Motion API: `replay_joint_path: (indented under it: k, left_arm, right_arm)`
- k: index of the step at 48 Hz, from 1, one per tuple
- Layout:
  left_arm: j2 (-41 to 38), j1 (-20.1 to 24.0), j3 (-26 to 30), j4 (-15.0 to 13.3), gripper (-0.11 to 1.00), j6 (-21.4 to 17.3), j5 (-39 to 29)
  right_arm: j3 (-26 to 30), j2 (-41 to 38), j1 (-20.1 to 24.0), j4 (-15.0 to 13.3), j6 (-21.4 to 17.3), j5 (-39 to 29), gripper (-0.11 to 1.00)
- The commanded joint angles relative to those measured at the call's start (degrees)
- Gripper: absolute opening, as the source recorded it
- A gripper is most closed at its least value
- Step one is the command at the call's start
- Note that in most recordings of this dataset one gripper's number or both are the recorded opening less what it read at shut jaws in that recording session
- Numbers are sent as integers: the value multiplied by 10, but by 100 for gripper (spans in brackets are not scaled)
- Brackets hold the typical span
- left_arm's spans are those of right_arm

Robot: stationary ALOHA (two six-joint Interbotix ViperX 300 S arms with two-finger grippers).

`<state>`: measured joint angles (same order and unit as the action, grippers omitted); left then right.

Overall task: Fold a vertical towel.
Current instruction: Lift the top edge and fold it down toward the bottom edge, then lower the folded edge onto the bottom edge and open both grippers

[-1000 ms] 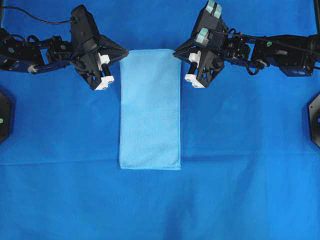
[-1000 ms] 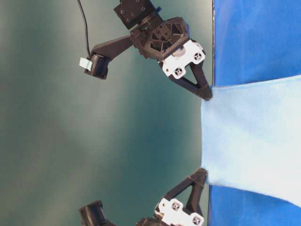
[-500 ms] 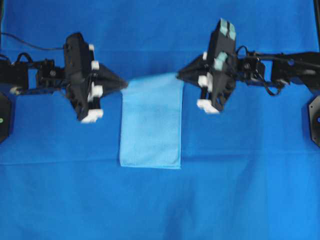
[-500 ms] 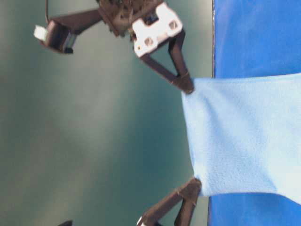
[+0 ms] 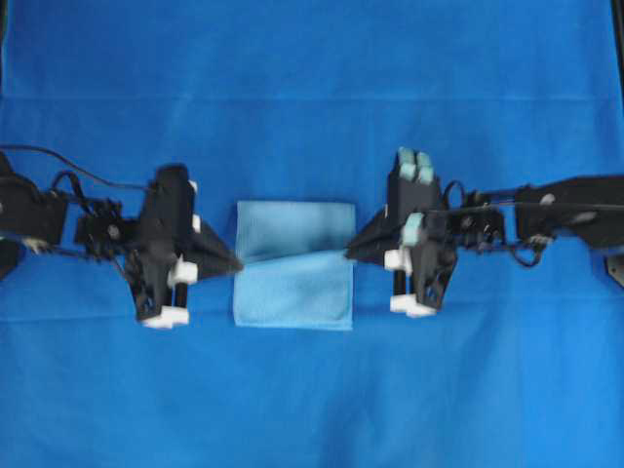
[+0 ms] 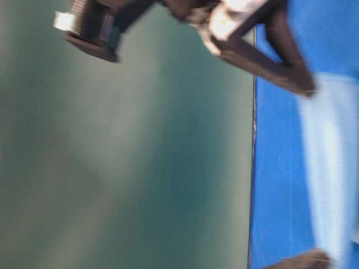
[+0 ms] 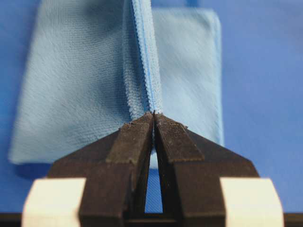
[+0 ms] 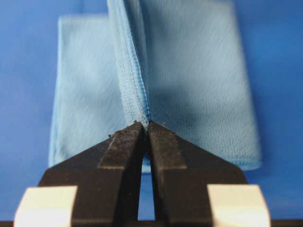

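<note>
Overhead, the towel (image 5: 293, 263) lies mid-table, its lifted edge stretched between the left gripper (image 5: 237, 264) and right gripper (image 5: 350, 253), each at a corner. Table-level is blurred; the towel (image 6: 331, 168) hangs from dark fingers (image 6: 291, 78). Both wrist views show jaws clamped on the hem (image 7: 144, 71) (image 8: 132, 75). Soft, light cloth; corners look the best hold.

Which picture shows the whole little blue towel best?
The overhead view: the towel shows whole, half folded over itself, a tool pinching each lifted corner. Each wrist view shows only the pinched stitched edge close up with towel below. The table-level view is blurry and shows only part of it.
</note>
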<state>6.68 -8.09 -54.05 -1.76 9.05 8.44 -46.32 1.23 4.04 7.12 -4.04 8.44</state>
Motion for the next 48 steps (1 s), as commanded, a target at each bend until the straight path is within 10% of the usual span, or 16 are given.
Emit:
replay_joint_path:
  k: [1,40,48]
  left_arm:
    - [-23,-17,12,-1,1,9,6]
    - [-80,-57,36,-2,2,26,26]
    - [-76,-57,38,-1,36,25,28]
  right_arm:
    - [11,-13,8,15,0,9,5]
    - [37,-72,47,54,0,40,6]
    - [39,-70,63,54,0,30,50]
